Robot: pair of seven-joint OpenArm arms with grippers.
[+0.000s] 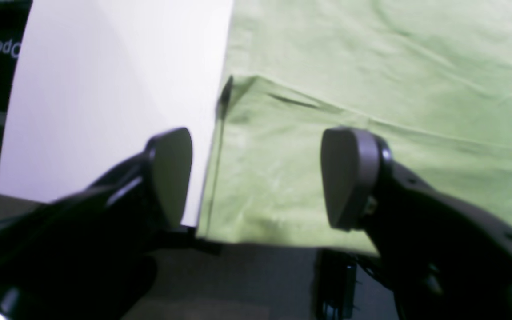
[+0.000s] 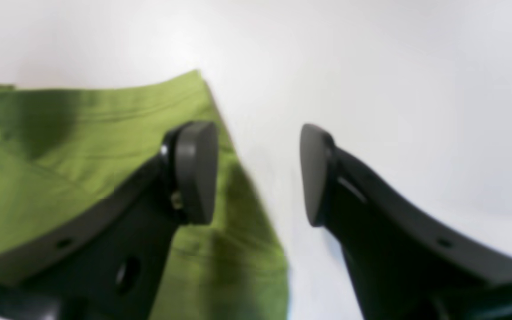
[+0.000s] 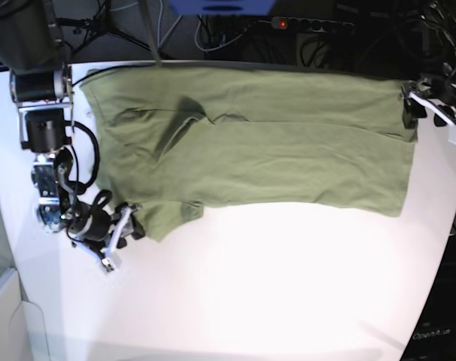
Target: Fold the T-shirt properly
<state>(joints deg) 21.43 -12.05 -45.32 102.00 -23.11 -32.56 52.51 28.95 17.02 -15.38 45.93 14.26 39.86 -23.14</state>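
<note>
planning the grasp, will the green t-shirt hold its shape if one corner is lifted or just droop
Probably droop: the T-shirt lies flat on the table with soft creases and a folded-over sleeve, so it looks limp. It likely drags and bunches if pushed. It seems thin and light, so the open right gripper at its sleeve edge should lift it easily.
</note>
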